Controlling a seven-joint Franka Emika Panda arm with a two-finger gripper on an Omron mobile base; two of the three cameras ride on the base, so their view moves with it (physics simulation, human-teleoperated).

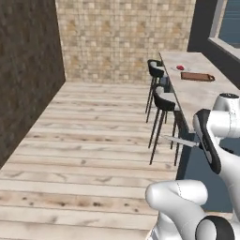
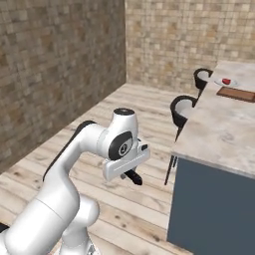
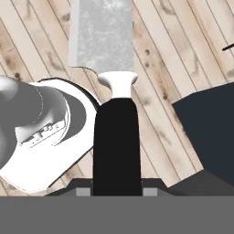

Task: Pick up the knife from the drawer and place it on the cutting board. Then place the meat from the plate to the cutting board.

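jaws: clamped tight on the knife's black handle
gripper: carried above the wooden floor
knife: blade runs toward 12 o'clock in the hand view
cutting board: far end of the counter
meat: just beside board, at 10 o'clock

Stone-look counter with its load — far end.
On the far end lie the cutting board and, just beside it, the plate bearing the meat — the near stretch is plain surface.
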